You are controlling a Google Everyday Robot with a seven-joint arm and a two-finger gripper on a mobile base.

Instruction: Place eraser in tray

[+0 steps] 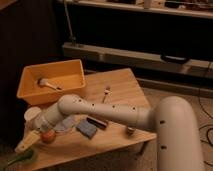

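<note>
At the bench's [122, 85] near corner, the tool [31, 139] stands open; the eraser [98, 121] lies beside the pad [86, 129], outside the tray [52, 64].

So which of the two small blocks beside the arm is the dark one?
The eraser, on the right in view; the sponge pad beside it is blue-grey. The gripper hangs at the table's front left.

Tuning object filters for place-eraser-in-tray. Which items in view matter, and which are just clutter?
Job:
eraser, on the table beside the blue pad
tray, back left
gripper, front left, off the eraser

Lying about:
blue pad
light utensil in the tray
fork-like utensil
orange round item
</note>
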